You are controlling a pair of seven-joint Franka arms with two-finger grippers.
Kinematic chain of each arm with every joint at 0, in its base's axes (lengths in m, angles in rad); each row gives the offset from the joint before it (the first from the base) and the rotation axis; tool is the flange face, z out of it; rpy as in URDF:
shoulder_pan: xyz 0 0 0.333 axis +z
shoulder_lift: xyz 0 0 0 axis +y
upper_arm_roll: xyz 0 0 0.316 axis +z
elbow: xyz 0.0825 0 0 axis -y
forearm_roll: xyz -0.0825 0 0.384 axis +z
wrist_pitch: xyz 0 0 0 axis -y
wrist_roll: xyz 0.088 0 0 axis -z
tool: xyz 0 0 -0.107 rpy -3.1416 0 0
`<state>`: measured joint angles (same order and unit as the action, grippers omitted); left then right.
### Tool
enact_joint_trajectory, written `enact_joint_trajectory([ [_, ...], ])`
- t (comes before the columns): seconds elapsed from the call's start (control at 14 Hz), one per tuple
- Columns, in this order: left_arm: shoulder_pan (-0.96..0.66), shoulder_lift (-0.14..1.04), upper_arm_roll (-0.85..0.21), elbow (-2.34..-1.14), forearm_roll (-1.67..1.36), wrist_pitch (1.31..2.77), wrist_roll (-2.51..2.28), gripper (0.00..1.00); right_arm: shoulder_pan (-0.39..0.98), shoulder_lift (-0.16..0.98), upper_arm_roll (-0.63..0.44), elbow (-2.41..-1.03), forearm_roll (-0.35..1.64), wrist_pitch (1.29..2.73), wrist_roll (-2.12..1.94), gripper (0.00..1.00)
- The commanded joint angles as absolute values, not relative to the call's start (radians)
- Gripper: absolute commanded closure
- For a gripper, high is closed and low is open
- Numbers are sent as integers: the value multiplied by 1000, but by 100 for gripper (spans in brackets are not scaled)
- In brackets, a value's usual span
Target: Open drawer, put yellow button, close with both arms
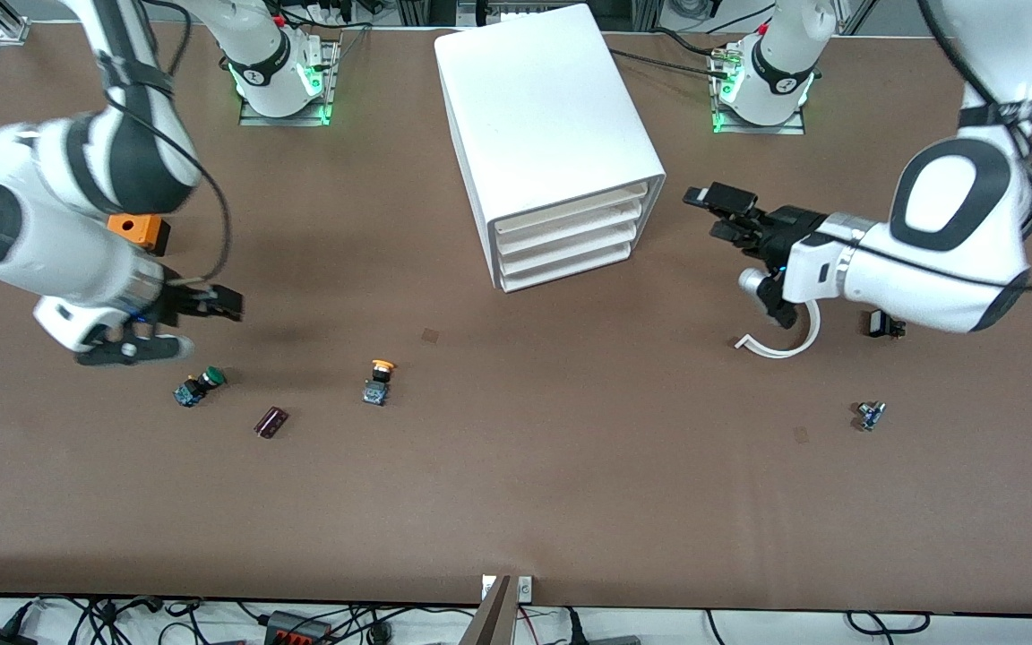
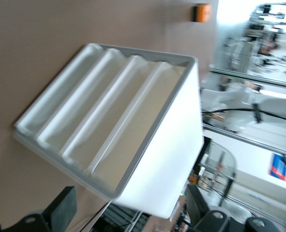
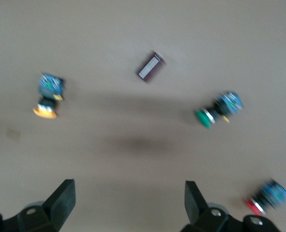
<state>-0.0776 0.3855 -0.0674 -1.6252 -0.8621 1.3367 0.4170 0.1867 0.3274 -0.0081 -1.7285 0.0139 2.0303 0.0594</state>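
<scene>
With both end effectors open, the left end effector (image 1: 720, 215) beside the shut drawer (image 1: 570, 210) and the right end effector (image 1: 177, 324) over the counter (image 1: 570, 484) near the green button (image 1: 200, 385), you risk grabbing it instead of the yellow button (image 1: 379, 381) lying nearby.

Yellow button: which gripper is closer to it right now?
Right. The right gripper hangs open over the table beside the green button, near the yellow button. The left gripper, also open, faces the cabinet.
</scene>
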Motion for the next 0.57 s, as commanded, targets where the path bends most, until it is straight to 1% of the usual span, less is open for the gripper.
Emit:
enact_joint_trajectory([
  [0.0, -106, 478, -64, -1638, -980, 1339, 605, 0, 251, 455, -12, -1651, 25, 2130, 155, 0],
  [0.14, -112, 485, -64, -1727, -1061, 1402, 746, 0, 285, 549, -11, -1568, 26, 2137, 245, 0],
  [0.21, -129, 483, -64, -1790, -1122, 1414, 799, 0, 308, 590, -11, -1531, 25, 2137, 294, 0],
  [0.29, -135, 483, -64, -1827, -1155, 1416, 823, 0, 322, 619, -11, -1513, 25, 2138, 336, 0],
  [0.5, -141, 489, -72, -1891, -1170, 1465, 891, 1, 369, 696, -11, -1482, 23, 2144, 467, 0],
])
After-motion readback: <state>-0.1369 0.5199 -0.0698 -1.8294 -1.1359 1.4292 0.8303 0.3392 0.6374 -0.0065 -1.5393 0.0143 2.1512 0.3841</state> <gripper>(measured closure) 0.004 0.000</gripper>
